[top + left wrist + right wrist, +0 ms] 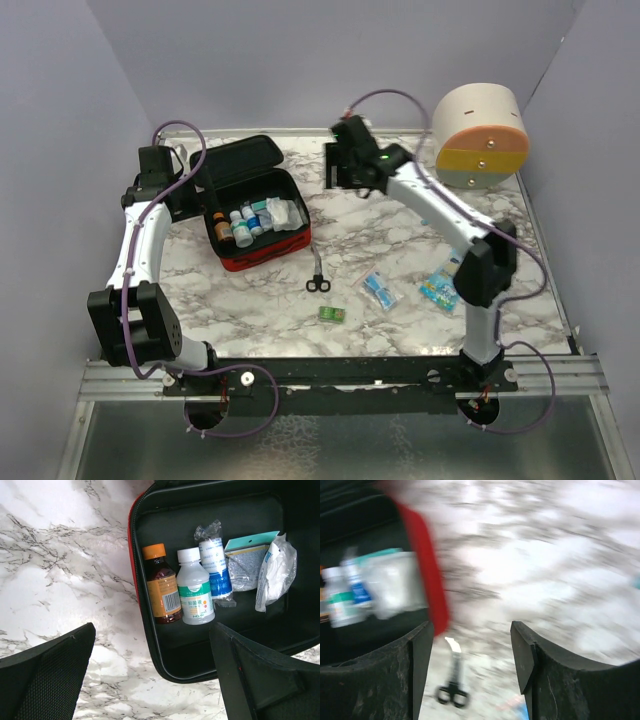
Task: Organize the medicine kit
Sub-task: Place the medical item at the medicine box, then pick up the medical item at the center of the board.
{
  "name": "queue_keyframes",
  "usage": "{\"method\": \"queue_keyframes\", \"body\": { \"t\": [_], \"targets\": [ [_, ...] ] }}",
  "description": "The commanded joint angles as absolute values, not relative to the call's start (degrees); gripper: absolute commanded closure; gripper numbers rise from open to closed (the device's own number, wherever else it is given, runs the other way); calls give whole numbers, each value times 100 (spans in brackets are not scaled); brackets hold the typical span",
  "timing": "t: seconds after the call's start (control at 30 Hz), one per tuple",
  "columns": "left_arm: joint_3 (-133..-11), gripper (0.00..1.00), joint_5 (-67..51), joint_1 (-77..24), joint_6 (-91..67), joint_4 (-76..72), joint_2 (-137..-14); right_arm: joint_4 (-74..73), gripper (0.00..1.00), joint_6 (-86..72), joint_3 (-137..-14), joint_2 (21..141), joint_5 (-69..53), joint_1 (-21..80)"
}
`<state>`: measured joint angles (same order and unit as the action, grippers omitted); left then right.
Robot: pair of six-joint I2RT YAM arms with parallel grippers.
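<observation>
The red medicine kit (262,260) lies open at the left of the marble table, black inside, its lid (238,158) thrown back. Inside it an orange-capped brown bottle (161,590), a white bottle (195,592), a blue-labelled wrapped roll (215,565) and white packets (276,572) lie in a row. My left gripper (150,675) is open and empty, hovering over the kit's left edge. My right gripper (470,650) is open and empty above the table right of the kit, in a blurred view. Black scissors (317,272) lie just right of the kit and show in the right wrist view (452,682).
A small green box (332,314) and two blue packets (381,290) (438,290) lie on the table in front of the right arm. A round cream, orange, yellow and grey drawer container (480,135) stands at the back right. Walls enclose the table.
</observation>
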<state>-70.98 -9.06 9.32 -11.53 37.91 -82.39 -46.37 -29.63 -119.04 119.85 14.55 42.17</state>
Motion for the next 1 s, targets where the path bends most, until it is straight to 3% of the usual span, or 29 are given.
{"method": "queue_keyframes", "body": {
  "t": [0.0,0.13,0.43,0.77,0.97],
  "targets": [
    [-7179,1,-980,973,-918,3762,-8029,-4779,36,-3008,-9934,10265,1974,2976],
    [-7260,1,-1040,962,-882,3753,-8062,-4838,36,-3223,-8822,9468,2040,2321],
    [-7644,1,-1011,805,-759,3769,-8318,-4901,28,-3940,-7366,8651,1592,1874],
    [-7697,1,-723,702,-648,3778,-8289,-4689,17,-3845,-7274,8565,1103,1826],
    [-7761,1,-704,698,-283,3897,-8096,-4438,15,-3109,-7331,8627,24,1842]
  ]
}}
